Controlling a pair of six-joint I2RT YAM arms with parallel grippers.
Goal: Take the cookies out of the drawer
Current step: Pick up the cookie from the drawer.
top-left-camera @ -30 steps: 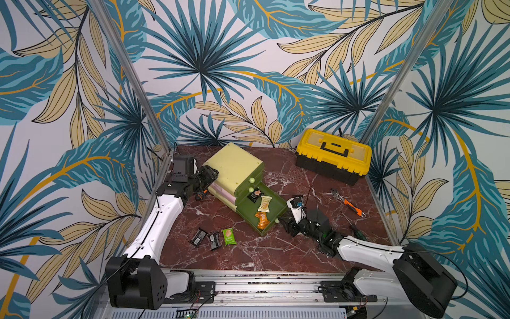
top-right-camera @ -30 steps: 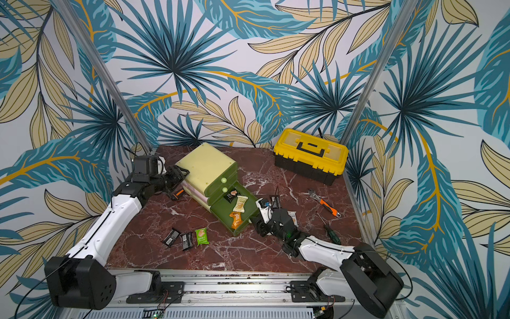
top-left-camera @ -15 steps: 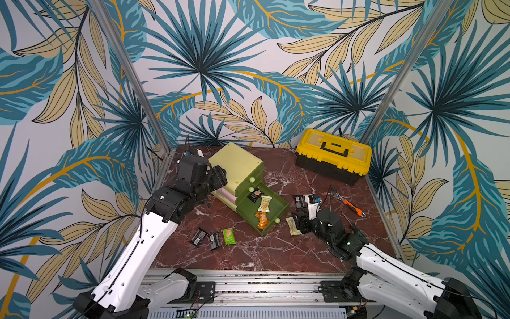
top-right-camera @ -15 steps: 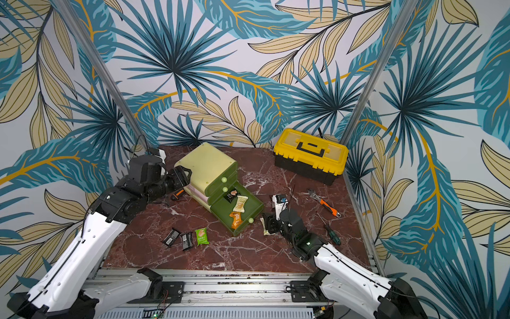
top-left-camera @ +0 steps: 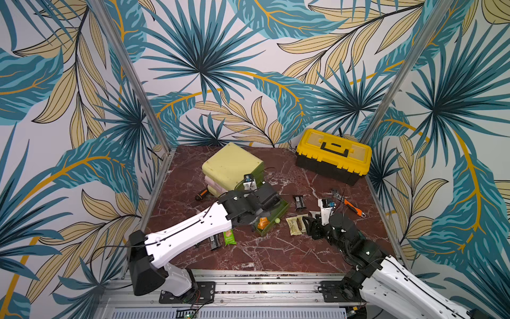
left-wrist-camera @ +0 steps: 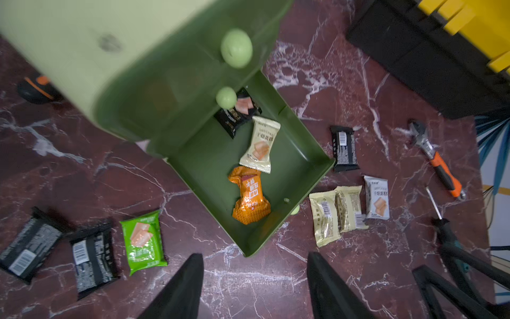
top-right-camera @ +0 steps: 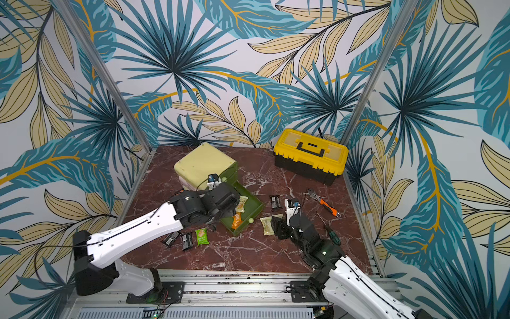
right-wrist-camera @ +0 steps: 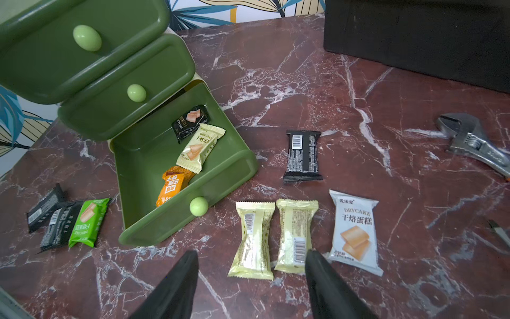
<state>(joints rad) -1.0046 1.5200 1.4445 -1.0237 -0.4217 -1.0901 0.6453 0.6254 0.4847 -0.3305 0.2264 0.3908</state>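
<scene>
Okay, top views first. The bottom drawer [top-right-camera: 252,205] is pulled out, with an orange packet [top-right-camera: 236,221] and a cream packet [top-right-camera: 241,203] showing inside. The left arm [top-right-camera: 143,226] covers the drawer's back half and hides its own fingers. The right gripper [top-right-camera: 278,227] is raised just beside the drawer front, above the cream pair [top-right-camera: 266,225] on the table [top-right-camera: 248,254]. Risk: both arms crowd the drawer and could bump if both move in.

Left wrist view: a straight drop probably clips the front wall and shoves the drawer. The left gripper [left-wrist-camera: 254,255] is spread wide and empty, above the drawer's front corner. Three cookies remain inside. The orange packet is nearest the gripper, the cream packet lies beyond it touching its end, and the black packet [left-wrist-camera: 237,113] is at the back. Touching foil means a pinch may drag two or slip.

Right wrist view: the right gripper [right-wrist-camera: 251,252] is spread wide and holds nothing. One fingertip [right-wrist-camera: 313,261] overlaps a corner of the cream pair; it is raised above the pair, not touching it.
</scene>
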